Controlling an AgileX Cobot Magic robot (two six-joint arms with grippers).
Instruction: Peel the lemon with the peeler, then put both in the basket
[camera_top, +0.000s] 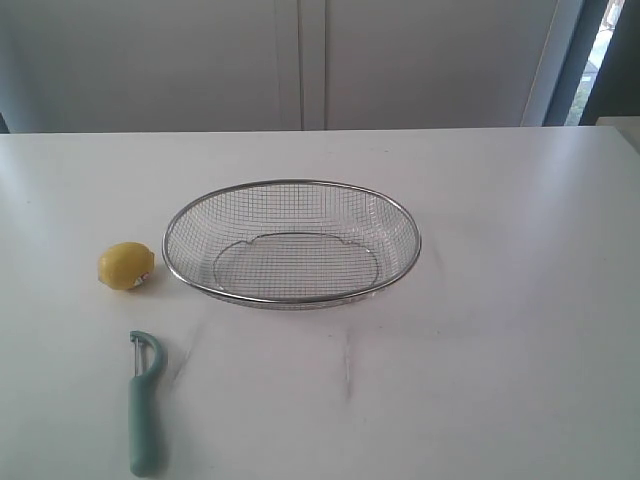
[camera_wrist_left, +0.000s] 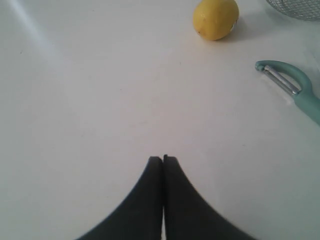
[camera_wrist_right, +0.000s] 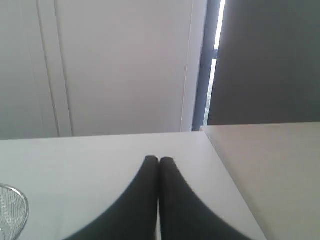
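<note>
A small yellow lemon (camera_top: 126, 266) (camera_wrist_left: 215, 18) rests on the white table just left of the basket (camera_top: 292, 298), a shallow oval of silver wire mesh; the basket's rim shows at the edges of the left wrist view (camera_wrist_left: 295, 11) and the right wrist view (camera_wrist_right: 23, 207). The teal-handled peeler (camera_top: 144, 402) (camera_wrist_left: 291, 86) lies flat in front of the lemon, head toward it. Neither arm appears in the exterior view. My left gripper (camera_wrist_left: 163, 159) is shut and empty over bare table, well short of lemon and peeler. My right gripper (camera_wrist_right: 159, 160) is shut, empty, over the table's right part.
The white table (camera_top: 500, 330) ends at a far edge before a pale panelled wall (camera_top: 300, 60). A second beige surface (camera_wrist_right: 270, 170) adjoins the table on the right, with a dark doorway (camera_wrist_right: 270, 60) beyond it.
</note>
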